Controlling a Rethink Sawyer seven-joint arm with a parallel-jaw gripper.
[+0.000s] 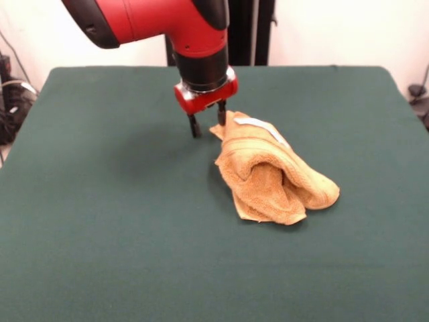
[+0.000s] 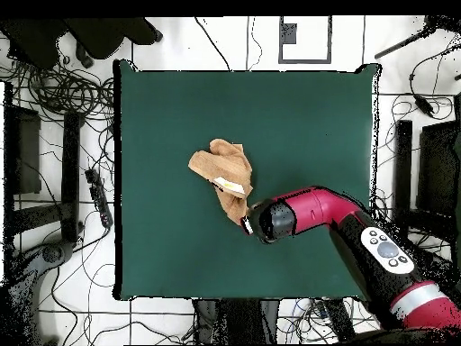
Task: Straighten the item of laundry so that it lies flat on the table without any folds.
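The golden-orange towel [image 1: 273, 176] lies crumpled in a folded heap near the middle of the dark green table [image 1: 100, 215]. Its small white label [image 1: 263, 125] faces up at the far end. My gripper [image 1: 208, 122] hangs just above the table at the towel's far left corner. Its two black fingers stand apart, and the right finger [image 1: 221, 114] touches the towel's edge. In the overhead view the towel [image 2: 223, 167] sits left of centre on the table [image 2: 306, 117], and the arm's wrist [image 2: 270, 220] covers the fingers at the towel's lower tip.
Cables and dark equipment [image 2: 67, 162] lie on the floor round the table in the overhead view. The red arm [image 2: 360, 230] reaches in from the bottom right. Bare green cloth surrounds the towel on all sides.
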